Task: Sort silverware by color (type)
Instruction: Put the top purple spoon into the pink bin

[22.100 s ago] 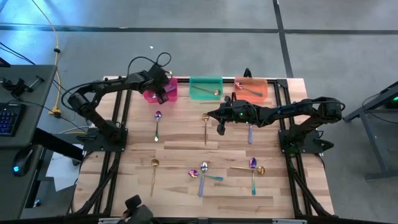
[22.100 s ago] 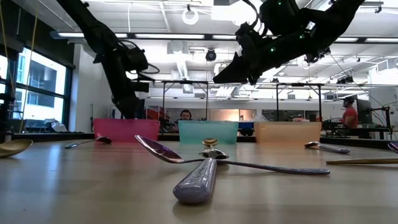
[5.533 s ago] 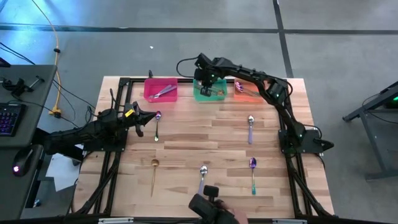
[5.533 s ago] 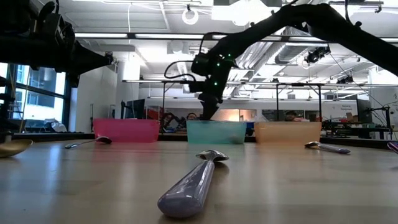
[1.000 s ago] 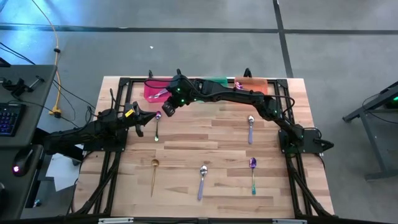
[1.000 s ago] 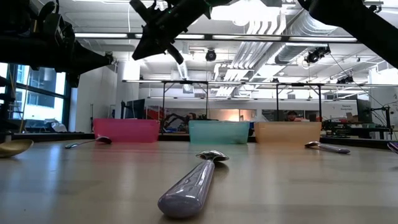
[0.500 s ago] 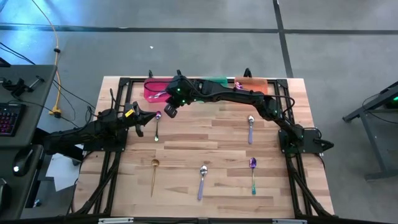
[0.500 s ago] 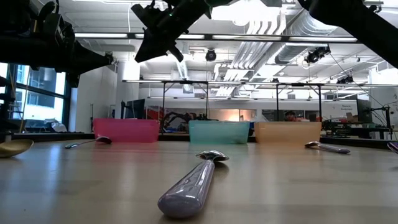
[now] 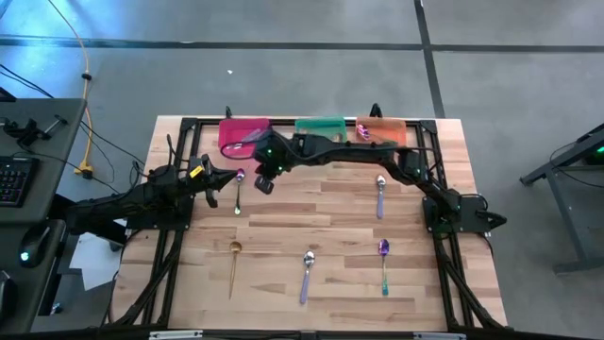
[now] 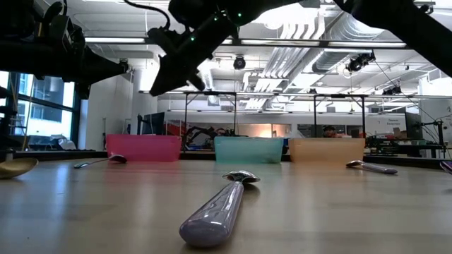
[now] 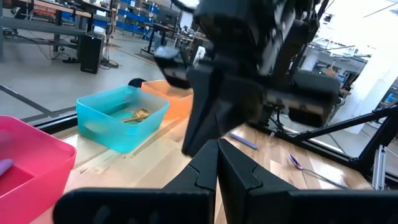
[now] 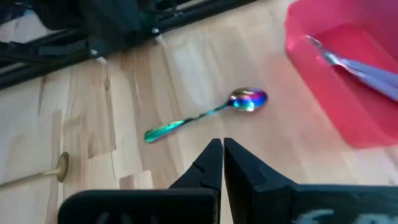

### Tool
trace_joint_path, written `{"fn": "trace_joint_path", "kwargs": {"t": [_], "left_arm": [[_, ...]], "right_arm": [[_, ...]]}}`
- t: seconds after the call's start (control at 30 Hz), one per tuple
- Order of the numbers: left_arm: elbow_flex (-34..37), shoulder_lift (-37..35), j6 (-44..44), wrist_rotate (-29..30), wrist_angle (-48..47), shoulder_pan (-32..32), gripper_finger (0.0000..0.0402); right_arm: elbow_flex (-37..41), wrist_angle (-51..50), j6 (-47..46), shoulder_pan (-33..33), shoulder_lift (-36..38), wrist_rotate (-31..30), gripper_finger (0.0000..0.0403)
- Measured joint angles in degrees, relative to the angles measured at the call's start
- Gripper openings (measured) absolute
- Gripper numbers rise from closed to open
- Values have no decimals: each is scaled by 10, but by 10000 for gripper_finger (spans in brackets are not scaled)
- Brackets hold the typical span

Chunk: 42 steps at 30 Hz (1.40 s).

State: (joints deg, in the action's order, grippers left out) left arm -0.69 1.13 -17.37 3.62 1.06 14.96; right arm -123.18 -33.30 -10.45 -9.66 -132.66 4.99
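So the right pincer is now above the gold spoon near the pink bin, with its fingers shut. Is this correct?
Not quite: the right pincer hovers above the iridescent spoon with the teal handle, not a gold one. The right wrist view shows it, beside the pink bin; the fingers are shut.

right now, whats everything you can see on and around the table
table: 1, light wood
bins: 3, pink, green, orange, in a row along the far edge
loose spoons: 5 on the table; 1 gold, 2 lavender, 2 rainbow
binned spoons: silver one in the pink bin, gold ones in the green bin
keyboard: 1, dark, side desk
left gripper: shut, beside the far rainbow spoon
right gripper: shut, above the table before the pink bin
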Motion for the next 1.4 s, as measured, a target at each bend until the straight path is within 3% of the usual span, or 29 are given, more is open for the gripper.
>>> {"fn": "trace_joint_path", "kwargs": {"t": [0.47, 0.67, 0.83, 0.97, 1.2, 1.4], "left_arm": [[0, 0, 0, 0, 0, 0, 0], [0, 0, 0, 0, 0, 0, 0], [0, 0, 0, -1, 0, 0, 0], [0, 0, 0, -1, 0, 0, 0], [0, 0, 0, 0, 0, 0, 0], [0, 0, 0, 0, 0, 0, 0]], "right_arm": [[216, 295, -1, 8, 34, 125, 0], [337, 399, 8, 12, 74, 134, 0], [447, 529, -41, 10, 120, 150, 0], [521, 574, -71, 7, 164, 110, 0], [621, 553, -144, 27, 254, 14, 0], [663, 459, -218, 63, 334, -54, 0]]}}
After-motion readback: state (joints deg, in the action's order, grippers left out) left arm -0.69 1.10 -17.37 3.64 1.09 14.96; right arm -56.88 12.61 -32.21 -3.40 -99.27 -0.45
